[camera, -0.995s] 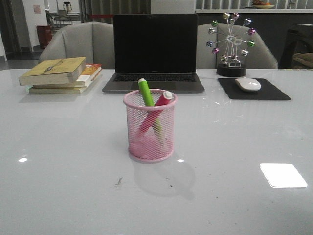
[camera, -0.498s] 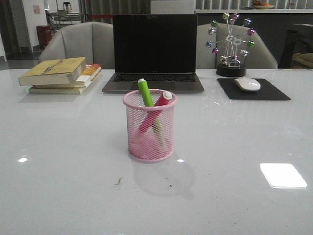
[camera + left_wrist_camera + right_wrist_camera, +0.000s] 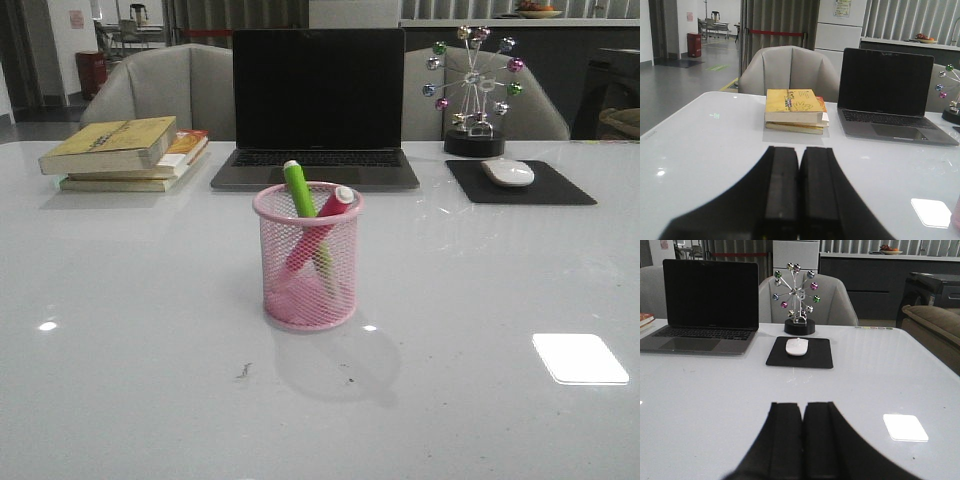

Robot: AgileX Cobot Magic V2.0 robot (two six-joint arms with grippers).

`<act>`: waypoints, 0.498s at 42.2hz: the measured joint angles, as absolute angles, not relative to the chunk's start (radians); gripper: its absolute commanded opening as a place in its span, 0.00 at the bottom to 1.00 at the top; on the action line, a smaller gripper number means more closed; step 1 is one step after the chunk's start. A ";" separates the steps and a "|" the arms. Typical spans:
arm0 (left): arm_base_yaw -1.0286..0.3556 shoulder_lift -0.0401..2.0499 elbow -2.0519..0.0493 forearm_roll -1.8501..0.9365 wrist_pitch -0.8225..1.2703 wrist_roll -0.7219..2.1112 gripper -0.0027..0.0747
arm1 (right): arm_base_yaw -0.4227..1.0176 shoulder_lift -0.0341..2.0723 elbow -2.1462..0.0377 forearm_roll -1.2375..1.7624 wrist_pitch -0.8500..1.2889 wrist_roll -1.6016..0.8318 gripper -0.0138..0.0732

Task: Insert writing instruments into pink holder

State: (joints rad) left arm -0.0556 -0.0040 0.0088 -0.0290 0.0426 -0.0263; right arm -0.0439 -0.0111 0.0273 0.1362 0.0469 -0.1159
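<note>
The pink holder [image 3: 307, 258], a wire-mesh cup, stands at the middle of the white table [image 3: 120, 300] in the front view. Inside it lean both writing instruments: the lime green marker [image 3: 298, 190] and the pink-magenta marker [image 3: 333, 205] with its pale cap, tips above the rim. Neither arm shows in the front view. My left gripper [image 3: 799, 150] is shut and empty over the table's left part, facing the books. My right gripper [image 3: 803, 405] is shut and empty over the right part. A sliver of pink [image 3: 956, 220] shows at the left wrist view's edge.
A black laptop [image 3: 317, 105] stands open behind the cup. A stack of books [image 3: 125, 152] lies at the back left. At the back right are a white mouse [image 3: 508, 172] on a black pad [image 3: 520, 184] and a ball ornament [image 3: 473, 90]. Grey chairs [image 3: 170, 90] stand behind the table.
</note>
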 measured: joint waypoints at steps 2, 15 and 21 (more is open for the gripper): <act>-0.056 -0.004 0.009 -0.029 0.043 -0.026 0.15 | -0.042 -0.011 0.027 0.125 0.042 -0.109 0.22; -0.056 -0.004 0.009 -0.029 0.043 -0.026 0.15 | -0.023 -0.011 0.027 -0.031 0.031 0.083 0.22; -0.056 -0.004 0.009 -0.029 0.043 -0.026 0.15 | 0.000 -0.011 0.027 -0.039 0.027 0.096 0.22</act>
